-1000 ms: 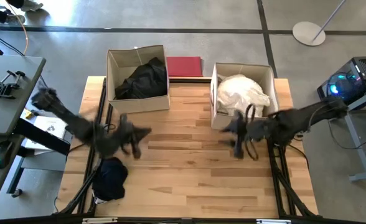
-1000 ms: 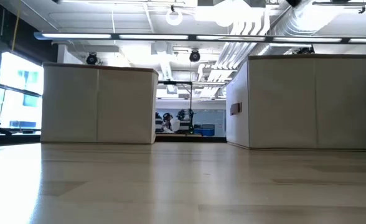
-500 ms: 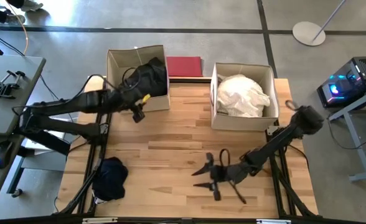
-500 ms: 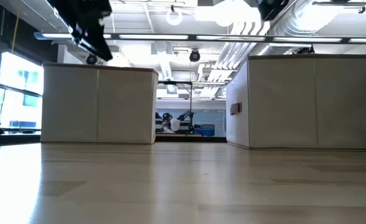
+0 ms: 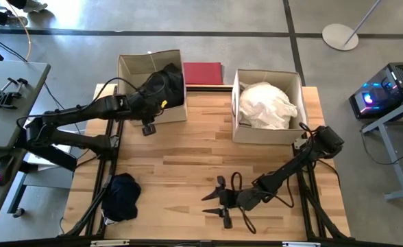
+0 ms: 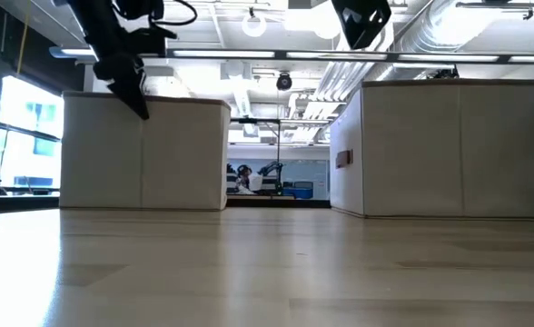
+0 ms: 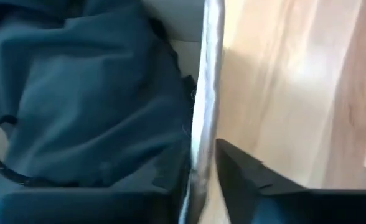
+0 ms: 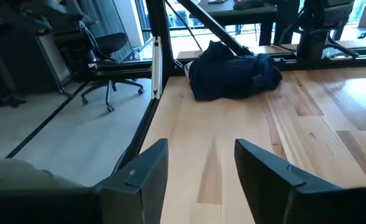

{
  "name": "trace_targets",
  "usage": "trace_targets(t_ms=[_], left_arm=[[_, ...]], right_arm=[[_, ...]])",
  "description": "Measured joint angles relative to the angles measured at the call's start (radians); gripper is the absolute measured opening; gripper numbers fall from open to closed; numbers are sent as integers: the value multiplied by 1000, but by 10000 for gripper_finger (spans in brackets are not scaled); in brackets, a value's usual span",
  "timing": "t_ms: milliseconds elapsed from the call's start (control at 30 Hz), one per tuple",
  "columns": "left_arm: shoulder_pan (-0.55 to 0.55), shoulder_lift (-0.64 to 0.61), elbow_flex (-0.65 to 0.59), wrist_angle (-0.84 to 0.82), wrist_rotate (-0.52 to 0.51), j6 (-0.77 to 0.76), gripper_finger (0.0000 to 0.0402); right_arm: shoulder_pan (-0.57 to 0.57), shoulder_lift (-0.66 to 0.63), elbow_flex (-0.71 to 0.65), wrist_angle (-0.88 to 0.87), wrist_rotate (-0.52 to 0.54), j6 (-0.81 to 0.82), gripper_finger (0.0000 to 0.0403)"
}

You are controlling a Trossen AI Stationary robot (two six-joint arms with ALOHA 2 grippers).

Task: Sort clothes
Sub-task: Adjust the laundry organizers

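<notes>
Black clothes (image 5: 159,86) fill the left cardboard box (image 5: 129,65); they also show in the left wrist view (image 7: 83,93). White clothes (image 5: 266,103) fill the right box (image 5: 237,130). A dark navy garment (image 5: 123,194) lies bunched at the table's near left corner. My left gripper (image 5: 148,125) is open at the left box's near wall (image 7: 203,93), one finger (image 7: 258,180) outside it over the table. My right gripper (image 5: 212,204) is open and empty near the table's near edge, pointing at the navy garment (image 8: 233,78).
A flat dark-red rectangle (image 5: 203,72) lies between the boxes at the far edge. In the low view both boxes (image 6: 144,150) stand side by side with a gap between them. Bare wood (image 5: 194,154) lies between the grippers.
My left gripper has gone from over the table's left middle toward the far edge, up to the left box's near wall. My right gripper has gone from beside the right box toward the near edge and the left, and now points at the navy garment.
</notes>
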Motion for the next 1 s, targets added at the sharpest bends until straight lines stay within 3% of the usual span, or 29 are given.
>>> trace_targets(t_ms=[133,533,667,800,1000], left_arm=[[-47,-17,0,-40,14,-32,10],[-286,-125,0,-163,190,-316,2],[-344,-131,0,-173,201,-388,1],[-350,-132,-5,-191,138,-322,1],[-286,-131,-8,-219,-53,-42,1]], right_arm=[[0,-1,0,-1,0,8,174],[-3,-2,0,-3,1,7,173],[-7,-2,0,-3,3,-8,173],[-14,-2,0,-3,5,-15,173],[-17,-3,0,-3,5,-10,173]])
